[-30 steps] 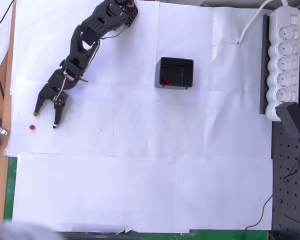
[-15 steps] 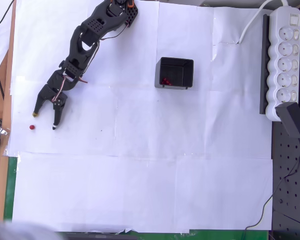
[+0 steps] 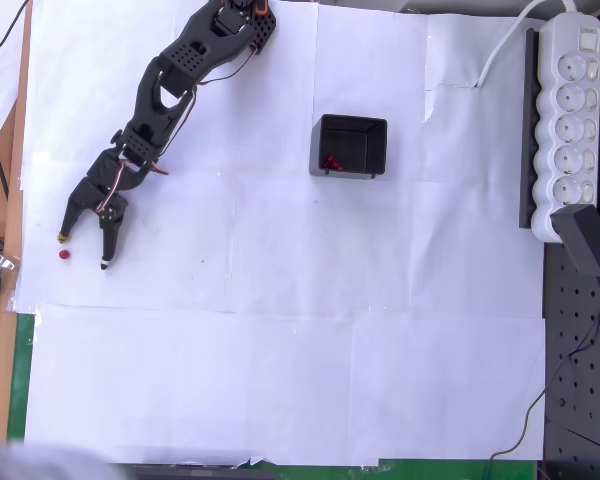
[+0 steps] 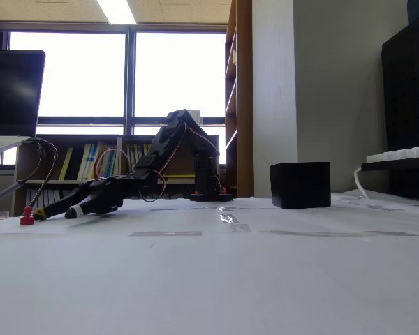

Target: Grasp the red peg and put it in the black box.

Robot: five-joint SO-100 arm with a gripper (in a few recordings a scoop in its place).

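**Jaws spread just short of the loose peg**

The counter (image 3: 280, 380) is mostly papered white. The black arm (image 3: 170, 80) reaches from the top of the overhead view down toward the left edge, lying low over the paper in the fixed view. The black box (image 3: 349, 146) sits well apart to the right, with a few red pieces already inside. The jaws (image 3: 82, 250) stand open and hold nothing, their tips pointing down-left. The red peg (image 3: 64, 254) lies on the paper just beside the yellowish tip. To grasp it well, the arm likely needs to ease forward until the peg sits squarely between the tips, stay low, then close gently so the tiny peg does not skid away.
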